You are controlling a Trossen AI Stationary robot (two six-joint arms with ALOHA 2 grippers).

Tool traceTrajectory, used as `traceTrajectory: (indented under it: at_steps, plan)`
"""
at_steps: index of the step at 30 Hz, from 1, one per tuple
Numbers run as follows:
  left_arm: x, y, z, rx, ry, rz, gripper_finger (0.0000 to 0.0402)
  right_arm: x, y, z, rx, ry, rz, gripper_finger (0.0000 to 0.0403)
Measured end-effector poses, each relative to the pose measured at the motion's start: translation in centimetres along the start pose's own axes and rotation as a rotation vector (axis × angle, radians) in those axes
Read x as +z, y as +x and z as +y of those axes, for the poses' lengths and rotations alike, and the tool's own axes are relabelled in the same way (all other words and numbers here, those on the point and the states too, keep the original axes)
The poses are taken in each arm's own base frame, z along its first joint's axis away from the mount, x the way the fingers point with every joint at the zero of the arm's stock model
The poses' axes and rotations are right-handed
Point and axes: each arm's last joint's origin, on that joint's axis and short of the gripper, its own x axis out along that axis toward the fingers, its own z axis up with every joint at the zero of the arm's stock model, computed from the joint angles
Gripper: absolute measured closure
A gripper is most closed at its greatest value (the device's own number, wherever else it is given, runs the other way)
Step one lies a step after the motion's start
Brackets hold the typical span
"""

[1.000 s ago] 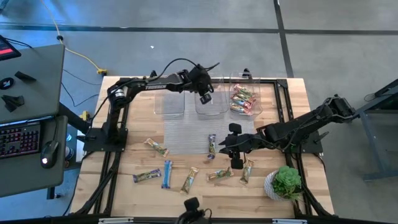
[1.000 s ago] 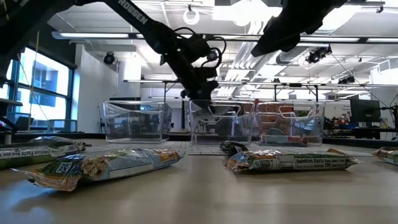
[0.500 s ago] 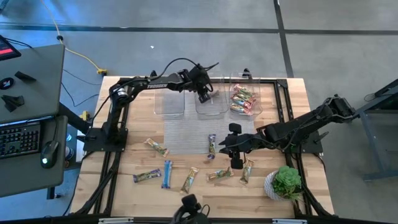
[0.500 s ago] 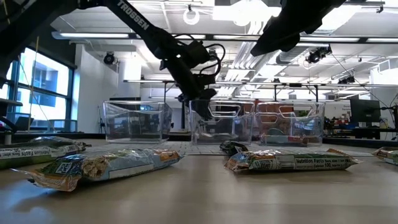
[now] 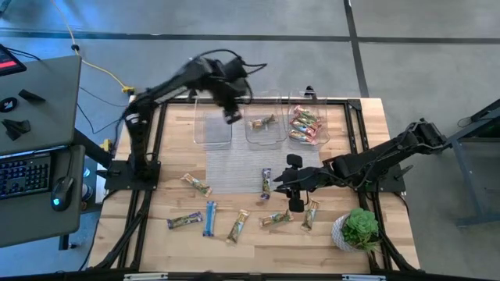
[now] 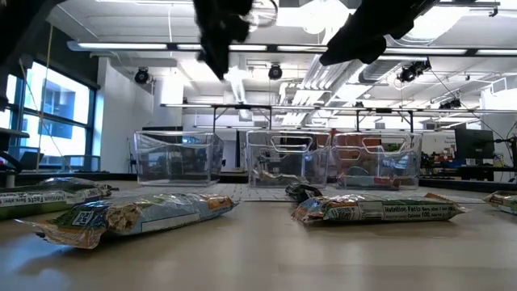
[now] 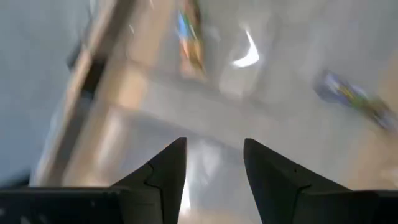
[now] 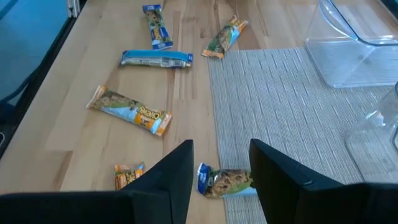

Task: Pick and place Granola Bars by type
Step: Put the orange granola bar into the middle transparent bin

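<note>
Several wrapped granola bars lie flat on the near half of the table, among them a blue one (image 5: 210, 218) and tan ones (image 5: 238, 225) (image 8: 130, 112). Red bars (image 5: 305, 125) fill the right bin. One tan bar (image 5: 262, 122) lies in the middle bin (image 5: 266, 137). My left gripper (image 5: 232, 115) hangs open and empty, high over the left bin (image 5: 212, 131). My right gripper (image 5: 281, 186) (image 8: 221, 163) stands open over the mat's near edge. A blue-ended bar (image 8: 225, 180) lies just ahead of its fingers, untouched.
A ribbed grey mat (image 5: 234, 164) covers the table's middle in front of the three clear bins. A potted green plant (image 5: 359, 229) stands at the near right corner. A desk with a keyboard (image 5: 23, 173) stands to the left of the table.
My left gripper has let go of a tan bar, which now lies in the middle bin. It has then risen and swung toward the table's left, from over the middle bin to over the left bin. My right arm has kept still.
</note>
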Motion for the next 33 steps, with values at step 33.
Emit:
traceTrajectory:
  at_steps: [33]
  plan:
    - [-25.9, 8.3, -12.3, -0.247, 0.276, 0.032, 0.0255, 0.1, 0.0, 0.0, 0.002, 0.019, -0.008, 0.0263]
